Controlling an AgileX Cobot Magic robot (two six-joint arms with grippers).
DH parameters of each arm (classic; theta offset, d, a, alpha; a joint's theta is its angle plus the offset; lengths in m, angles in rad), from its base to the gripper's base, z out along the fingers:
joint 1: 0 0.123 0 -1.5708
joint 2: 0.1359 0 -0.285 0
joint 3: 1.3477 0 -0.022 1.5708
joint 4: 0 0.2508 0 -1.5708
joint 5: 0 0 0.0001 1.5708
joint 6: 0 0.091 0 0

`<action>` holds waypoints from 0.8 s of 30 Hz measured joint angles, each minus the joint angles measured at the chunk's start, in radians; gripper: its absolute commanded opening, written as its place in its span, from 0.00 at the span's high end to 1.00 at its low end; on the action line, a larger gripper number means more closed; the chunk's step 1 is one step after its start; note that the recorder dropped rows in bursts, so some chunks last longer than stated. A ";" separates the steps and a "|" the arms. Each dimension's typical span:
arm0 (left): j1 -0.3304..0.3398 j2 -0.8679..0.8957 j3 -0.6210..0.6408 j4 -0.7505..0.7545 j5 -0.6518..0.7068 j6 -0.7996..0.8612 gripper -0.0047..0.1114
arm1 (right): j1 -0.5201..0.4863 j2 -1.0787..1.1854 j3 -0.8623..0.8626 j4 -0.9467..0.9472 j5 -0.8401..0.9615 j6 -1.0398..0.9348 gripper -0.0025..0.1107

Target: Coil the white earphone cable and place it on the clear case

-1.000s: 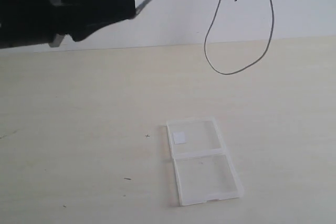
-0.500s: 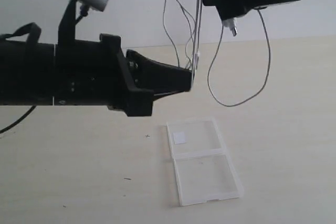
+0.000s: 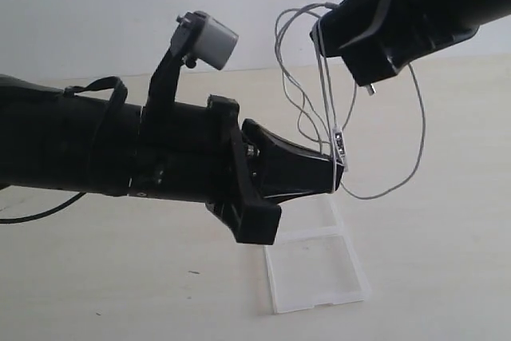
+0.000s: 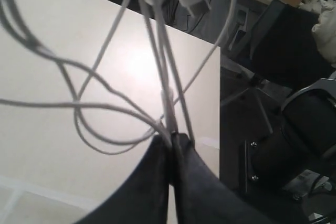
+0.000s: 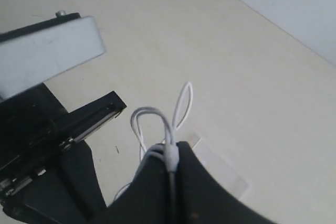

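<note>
left pincer (image 3: pixel 335 183) clamped on white earphone cable (image 3: pixel 339 146), right pincer (image 3: pixel 321 31) clamped on it higher up, loops dangling over clear case (image 3: pixel 315 269) on tabletop (image 3: pixel 96 277)

Thin white earphone cable (image 3: pixel 340 148): we see smooth plastic.
Flat clear rectangular case (image 3: pixel 315 271): glossy transparent plastic.
Pale tabletop (image 3: pixel 96 277): matt.

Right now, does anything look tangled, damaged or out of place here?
The cable looks untidy: loose, uneven loops hang in the air between the left tool and the right tool, both shut on it, not a neat coil. The case lies open and flat on the table; no damage shows.
</note>
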 measured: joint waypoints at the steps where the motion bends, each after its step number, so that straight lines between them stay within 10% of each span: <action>1: 0.000 0.000 0.000 0.000 -0.002 0.002 0.86 | 0.000 0.000 0.000 0.000 0.002 0.000 0.98; 8: -0.017 0.026 0.018 0.000 -0.016 -0.019 0.49 | 0.000 -0.012 -0.020 0.026 -0.079 0.000 0.98; 24: -0.023 -0.138 -0.004 0.114 -0.248 -0.154 0.48 | -0.002 -0.017 -0.026 -0.019 -0.103 0.029 0.98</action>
